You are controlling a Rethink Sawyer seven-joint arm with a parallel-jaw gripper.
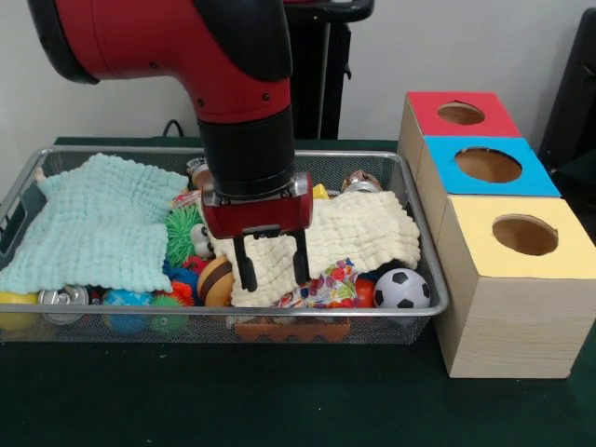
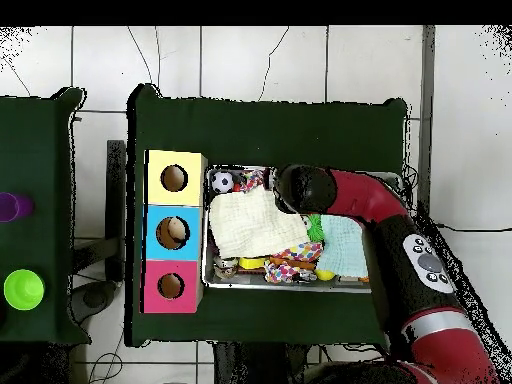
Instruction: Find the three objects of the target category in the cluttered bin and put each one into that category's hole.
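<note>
- Dark green cloth covers the table (image 1: 279, 410), and a plain pale wall stands behind it.
- On the cloth sits a wire mesh bin (image 1: 424, 279), heaped with toys and two cloths.
- Just beside the bin stands a row of three wooden boxes, each with a round hole on top: a red box (image 1: 461, 114), a blue box (image 1: 489, 166) and a yellow box (image 1: 524, 235).
- The gripper (image 1: 271, 264) hangs over the middle of the bin, its two black fingers (image 1: 244, 265) spread apart with nothing between them, tips down at the edge of a cream cloth (image 1: 358, 237).
- A mint green cloth (image 1: 98, 223) blankets the other end of the bin and hides whatever lies under it.
- Which category is wanted I cannot tell; the balls look like one candidate set. A small soccer ball (image 1: 401, 289) lies exposed at the corner nearest the boxes, and a spiky green ball (image 1: 183, 233) peeks out between the cloths.
- The soccer ball looks light and smooth, so it would likely roll or squirt out of a loose pinch; taking it across its widest part seems safest.
- The spiky ball looks soft and squashy, easier to hold.
- A silver can (image 1: 62, 300) along the front edge looks light, rigid and slippery.
- Both cloths are limp; pinching a fold and dragging should uncover more.
</note>
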